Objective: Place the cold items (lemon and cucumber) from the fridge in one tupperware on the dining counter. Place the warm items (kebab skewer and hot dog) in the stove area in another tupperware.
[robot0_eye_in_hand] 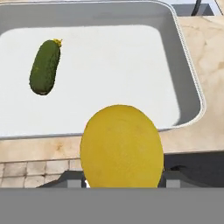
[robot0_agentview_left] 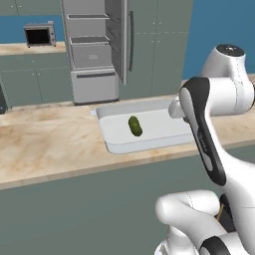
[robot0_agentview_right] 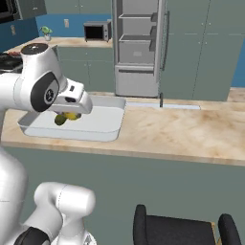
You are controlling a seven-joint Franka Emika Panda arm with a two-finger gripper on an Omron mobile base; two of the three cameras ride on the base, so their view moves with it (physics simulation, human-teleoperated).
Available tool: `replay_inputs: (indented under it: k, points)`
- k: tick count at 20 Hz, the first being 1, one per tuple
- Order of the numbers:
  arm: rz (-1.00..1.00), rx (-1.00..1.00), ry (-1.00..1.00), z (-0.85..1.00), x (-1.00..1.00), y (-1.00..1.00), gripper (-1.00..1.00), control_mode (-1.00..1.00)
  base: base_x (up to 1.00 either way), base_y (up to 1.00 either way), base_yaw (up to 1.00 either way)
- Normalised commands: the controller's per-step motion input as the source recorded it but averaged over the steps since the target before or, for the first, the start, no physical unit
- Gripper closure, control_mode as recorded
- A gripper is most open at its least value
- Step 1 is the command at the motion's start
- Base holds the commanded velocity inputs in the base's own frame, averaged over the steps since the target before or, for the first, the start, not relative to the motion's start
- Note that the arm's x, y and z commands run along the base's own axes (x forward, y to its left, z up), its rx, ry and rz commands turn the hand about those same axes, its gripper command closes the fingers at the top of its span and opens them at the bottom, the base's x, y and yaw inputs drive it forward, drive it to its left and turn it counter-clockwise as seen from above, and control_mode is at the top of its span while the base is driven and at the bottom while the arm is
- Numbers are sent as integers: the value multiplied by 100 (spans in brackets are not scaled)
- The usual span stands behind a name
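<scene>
Lemon (robot0_eye_in_hand: 121, 146): you have it clamped between the jaws; in the hand view it bulges large and yellow just above the finger tips (robot0_eye_in_hand: 173, 172), which flank it on both sides. From the right base view a sliver of it (robot0_agentview_right: 72, 116) peeks out under the hand.
Gripper (robot0_eye_in_hand: 122, 175): closed on the lemon, jaws pressed against its sides.
Cucumber (robot0_eye_in_hand: 44, 67): ahead of the jaws and off to their left in the hand view, well apart from the lemon, lying flat on the floor of the tupperware; you see it too from the left base view (robot0_agentview_left: 135, 126).
Tupperware (robot0_eye_in_hand: 189, 65): a shallow white tray on the dining counter (robot0_agentview_left: 45, 144); its near rim lies just beyond the lemon, so your load sits over the counter edge side of the tray.
Arm: the forearm reaches forward over the counter, and the hand is tipped down toward the tray.
Fridge (robot0_agentview_left: 94, 50): beyond the counter, door open, shelves visible.
</scene>
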Motion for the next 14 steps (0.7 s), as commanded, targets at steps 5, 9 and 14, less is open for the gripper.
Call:
replay_inputs:
  k: [5,9,14]
  points:
    - [4,-1,1,-36,41,0,100,-100,0,0,0]
    - [2,0,4,-32,42,0,100,-100,0,0,0]
    - [1,0,6,-28,46,0,100,-100,0,0,0]
